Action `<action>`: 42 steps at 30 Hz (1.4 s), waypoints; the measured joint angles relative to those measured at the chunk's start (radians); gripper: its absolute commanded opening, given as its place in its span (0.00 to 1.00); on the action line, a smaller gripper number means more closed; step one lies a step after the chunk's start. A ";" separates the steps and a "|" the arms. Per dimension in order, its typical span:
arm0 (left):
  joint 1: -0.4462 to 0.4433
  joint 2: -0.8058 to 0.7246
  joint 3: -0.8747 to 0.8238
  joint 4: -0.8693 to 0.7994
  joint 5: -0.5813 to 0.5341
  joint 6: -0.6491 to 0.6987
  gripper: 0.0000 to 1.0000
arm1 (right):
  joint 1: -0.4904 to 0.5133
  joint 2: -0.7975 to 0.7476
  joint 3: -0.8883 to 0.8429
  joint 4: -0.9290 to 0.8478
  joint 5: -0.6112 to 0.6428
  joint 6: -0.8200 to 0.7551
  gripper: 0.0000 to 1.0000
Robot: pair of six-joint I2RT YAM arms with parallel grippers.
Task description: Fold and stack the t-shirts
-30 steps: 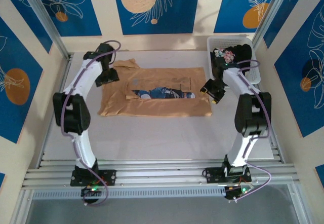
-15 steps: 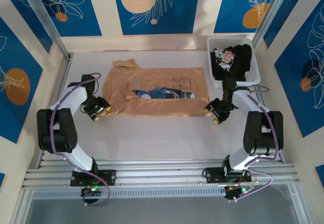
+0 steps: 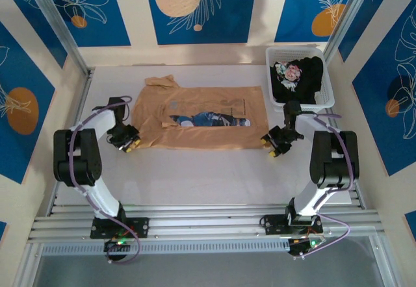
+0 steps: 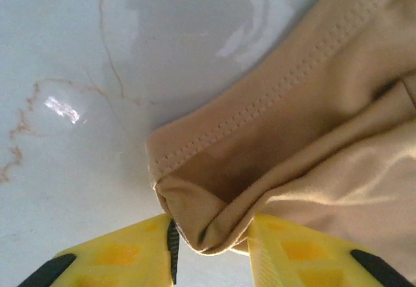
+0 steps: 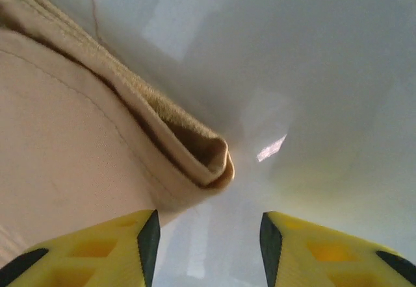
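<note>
The left claw (image 3: pixel 128 143) sits low on the pale marbled surface (image 3: pixel 208 176) at the near-left corner of the tan-orange cloth t-shirt (image 3: pixel 201 128). In the left wrist view its yellow fingers (image 4: pixel 123 261) flank that corner of the tee (image 4: pixel 312 137). The stitched hem curls into the gap and touches both fingers, but whether they are pressing on it I cannot tell. Thin brown veins cross the surface (image 4: pixel 78 53) beyond it.

The tan-orange tee lies spread flat across the middle of the surface, folded into a wide rectangle, with one sleeve poking out at the far-left corner. Its blue and white cartoon print (image 3: pixel 208 118) shows as a narrow strip between folded cloth edges. The rest of the figure is covered, and any lettering there is too small to read.

The right claw (image 3: pixel 273 147) is down at the tee's near-right corner. In the right wrist view its jaws are released – the yellow fingers (image 5: pixel 97 248) stand apart with bare surface (image 5: pixel 312 73) between them. The doubled corner of the tee (image 5: pixel 65 137) lies just ahead and to the left, touching neither finger.

At the far right stands a white plastic mesh basket (image 3: pixel 328 92) holding the black cloth t-shirt (image 3: pixel 305 79). It is bunched up, so most of it is hidden. A crumpled patch of pink-white print (image 3: pixel 289 71) shows at the basket's left side, too creased to make out.
</note>
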 measured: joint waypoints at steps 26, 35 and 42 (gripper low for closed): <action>-0.003 -0.415 -0.357 -0.138 -0.167 -0.004 0.52 | 0.124 -0.328 -0.268 -0.237 0.188 0.033 0.45; -0.199 -0.521 -0.198 -0.117 -0.103 -0.116 0.54 | 0.274 -0.596 -0.143 -0.209 0.167 -0.031 0.57; -0.399 -0.298 -0.196 0.056 0.030 -0.220 0.50 | 0.397 -0.480 -0.079 -0.079 0.066 -0.085 0.56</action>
